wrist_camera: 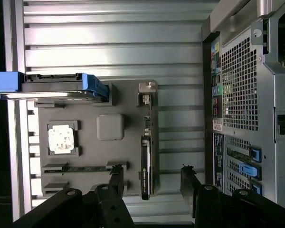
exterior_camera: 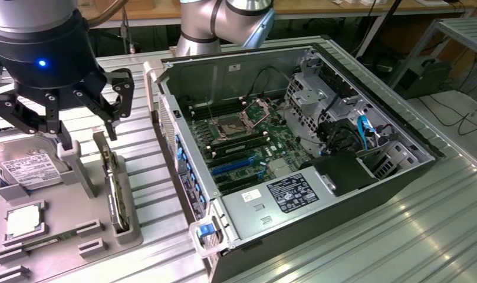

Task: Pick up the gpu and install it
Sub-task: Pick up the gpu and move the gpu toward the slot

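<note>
Nothing of the job is done yet, as far as I can see. The gpu [exterior_camera: 112,183] stands on its long edge in a slotted holder on the grey tray [exterior_camera: 65,203], just beside the open case [exterior_camera: 222,71], untouched.

The gripper [exterior_camera: 89,134] hangs above the tray with its jaws spread wide and nothing between them. In the wrist view the card lines up with the gap between the two fingers [wrist_camera: 116,183], but they are apart from it, not touching. So the lift and the seating into the board [exterior_camera: 238,138] both remain, I'd judge.

The card shows itself edge-on — thin and dark, with a silver bracket [wrist_camera: 147,91] at the end nearer the drive [exterior_camera: 26,165]. Its fan face I can't make out from here. The drive and a small square chip [exterior_camera: 22,221] sit on the same tray, on the far side of the gpu from the case.
</note>
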Available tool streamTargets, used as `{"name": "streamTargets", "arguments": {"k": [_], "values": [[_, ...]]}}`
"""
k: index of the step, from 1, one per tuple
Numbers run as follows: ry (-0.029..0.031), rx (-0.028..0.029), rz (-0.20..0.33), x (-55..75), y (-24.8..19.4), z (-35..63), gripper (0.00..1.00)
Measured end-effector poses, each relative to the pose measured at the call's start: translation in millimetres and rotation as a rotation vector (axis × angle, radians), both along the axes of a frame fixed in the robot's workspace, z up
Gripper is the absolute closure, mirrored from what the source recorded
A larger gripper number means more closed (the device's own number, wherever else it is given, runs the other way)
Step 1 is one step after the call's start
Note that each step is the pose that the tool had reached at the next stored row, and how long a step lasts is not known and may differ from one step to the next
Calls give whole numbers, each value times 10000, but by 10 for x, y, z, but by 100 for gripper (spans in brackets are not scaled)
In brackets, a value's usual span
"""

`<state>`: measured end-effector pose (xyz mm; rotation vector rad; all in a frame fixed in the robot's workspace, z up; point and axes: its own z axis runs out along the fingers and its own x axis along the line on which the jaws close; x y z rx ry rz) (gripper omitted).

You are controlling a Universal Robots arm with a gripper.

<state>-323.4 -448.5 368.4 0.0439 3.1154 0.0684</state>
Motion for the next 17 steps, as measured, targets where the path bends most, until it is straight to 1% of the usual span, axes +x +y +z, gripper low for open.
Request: {"name": "streamTargets", "arguments": {"k": [17], "values": [[0,0,25,0,-1,-160,40]]}}
